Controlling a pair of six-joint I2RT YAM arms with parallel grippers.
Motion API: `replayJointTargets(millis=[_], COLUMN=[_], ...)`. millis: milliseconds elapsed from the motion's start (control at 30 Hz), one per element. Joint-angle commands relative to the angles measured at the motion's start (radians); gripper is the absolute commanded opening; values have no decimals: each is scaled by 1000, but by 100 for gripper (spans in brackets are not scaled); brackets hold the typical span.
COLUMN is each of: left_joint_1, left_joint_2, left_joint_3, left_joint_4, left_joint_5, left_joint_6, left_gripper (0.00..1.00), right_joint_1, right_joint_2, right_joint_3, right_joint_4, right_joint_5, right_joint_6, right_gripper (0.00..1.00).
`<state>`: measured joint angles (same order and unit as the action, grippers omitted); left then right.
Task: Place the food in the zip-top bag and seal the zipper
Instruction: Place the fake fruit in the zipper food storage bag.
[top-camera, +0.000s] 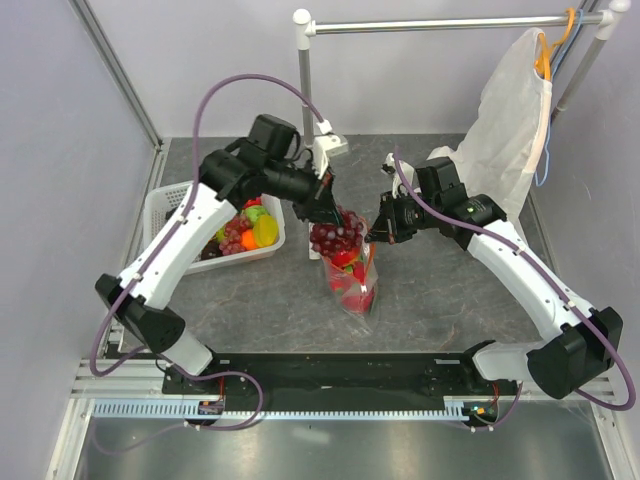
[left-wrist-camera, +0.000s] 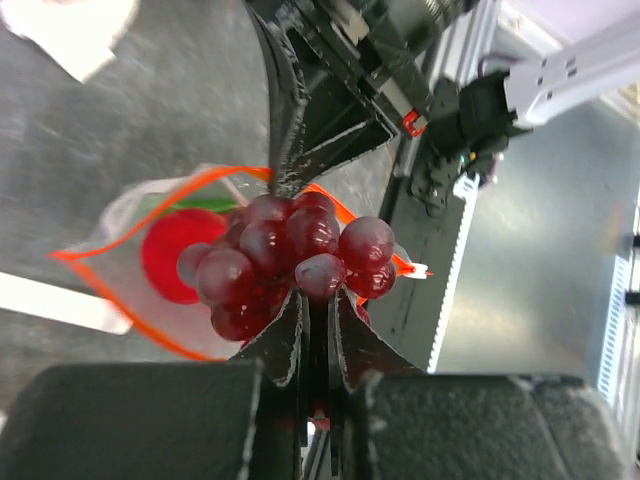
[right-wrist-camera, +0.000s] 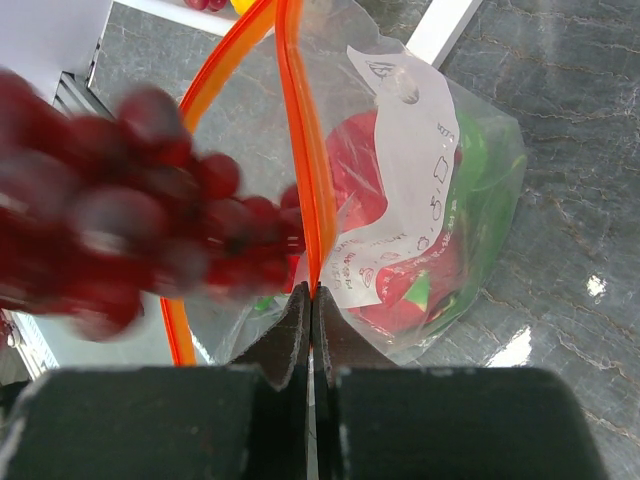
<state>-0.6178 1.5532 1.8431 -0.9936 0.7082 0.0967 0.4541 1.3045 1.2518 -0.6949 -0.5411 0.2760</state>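
The zip-top bag (top-camera: 355, 285) stands near the middle of the table (top-camera: 450, 300), mouth up and open. Its orange-red zipper (right-wrist-camera: 300, 150) is spread into a loop.

The left gripper (left-wrist-camera: 318, 300) is pinched almost fully together on the stalk end of a bunch of purple-red grapes (left-wrist-camera: 290, 262). It holds the bunch right over the bag's mouth. The wrist views do not clearly show whether the lowest grapes are already past the rim or only level with it.

The right gripper (right-wrist-camera: 311, 298) is at 3 o'clock from the mouth. Its fingers are pressed fully together on the zipper strip, pinching that side of the rim and holding it up.

A round red piece (left-wrist-camera: 165, 250) and a green piece (right-wrist-camera: 480, 170) lie inside the bag. They show through the clear wall beside the white printed label (right-wrist-camera: 400, 190).

A white slotted basket (top-camera: 165, 205) sits at about 10 o'clock from the bag. More food (top-camera: 262, 232) is in it, in yellow, orange, green and dark red.

A white garment cover (top-camera: 510, 110) hangs on a rail at about 2 o'clock, well apart from the bag.
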Motion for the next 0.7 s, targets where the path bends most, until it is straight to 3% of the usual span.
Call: replayJointTargets(millis=[0, 133, 333, 433, 467, 567, 633, 667], left_joint_1=[-95, -194, -206, -207, -207, -194, -154, -136], left_joint_2=[30, 60, 133, 145, 145, 133, 119, 98], left_joint_3=[59, 87, 102, 85, 82, 96, 103, 110], left_joint_4=[-22, -23, -25, -25, -23, -23, -25, -25], left_joint_5=[-33, -156, -205, -211, -210, -242, -204, -173], left_joint_6=[59, 159, 92, 60, 61, 64, 64, 64], left_gripper=[2, 2, 7, 27, 40, 62, 70, 79], right_joint_1=[0, 1, 1, 1, 1, 1, 1, 3], right_joint_2=[-27, -31, -56, -66, -70, -73, -76, -77], right_joint_3=[32, 29, 9, -2, -5, -6, -5, -3], right_joint_4=[12, 6, 6, 6, 5, 2, 0, 0], right_joint_5=[-10, -19, -31, -31, -31, -33, -33, -33], right_joint_6=[-11, -14, -12, -17, -17, -20, -20, -24], right_gripper=[0, 0, 0, 0, 0, 0, 0, 0])
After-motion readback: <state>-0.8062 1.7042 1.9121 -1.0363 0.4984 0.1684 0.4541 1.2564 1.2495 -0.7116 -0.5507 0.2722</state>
